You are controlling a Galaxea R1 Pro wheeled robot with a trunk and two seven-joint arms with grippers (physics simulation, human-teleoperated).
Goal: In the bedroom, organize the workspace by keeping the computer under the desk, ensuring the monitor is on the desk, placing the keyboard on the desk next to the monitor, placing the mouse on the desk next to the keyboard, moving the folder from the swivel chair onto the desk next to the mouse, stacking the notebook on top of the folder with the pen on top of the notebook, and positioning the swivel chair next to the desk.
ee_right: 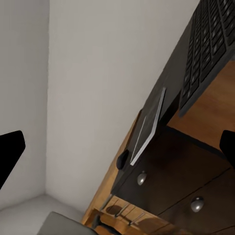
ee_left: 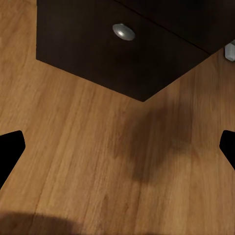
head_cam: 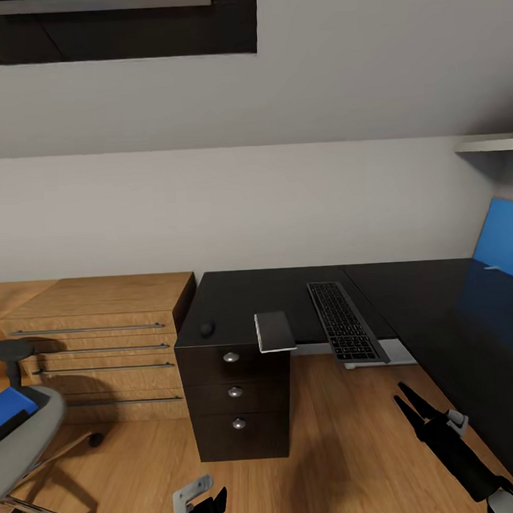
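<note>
The robot stands facing the bench (head_cam: pixel 409 293), a glossy black top with a dark three-drawer pedestal (head_cam: pixel 235 397) under its left end. On the top lie the keyboard (head_cam: pixel 346 319), its near end overhanging the front edge, the grey notebook (head_cam: pixel 274 331), also poking over the edge just left of the keyboard, and the small dark mouse (head_cam: pixel 207 328) near the left corner, apart from both. The blue folder (head_cam: pixel 10 405) lies on the seat of the swivel chair (head_cam: pixel 29 441) at the far left, well apart from the bench. A bright blue panel (head_cam: pixel 504 240) shows at the right; what it is I cannot tell. The left gripper (head_cam: pixel 196 508) hangs low over the wood floor (ee_left: pixel 98 161), spread and empty; the right gripper (head_cam: pixel 415 406) points toward the keyboard, released, grasping nothing. Judging by this, the layout on the bench is only part done, and the folder step looks next: turning toward the chair and reaching for the folder. No brand, label or writing can be read anywhere.
</note>
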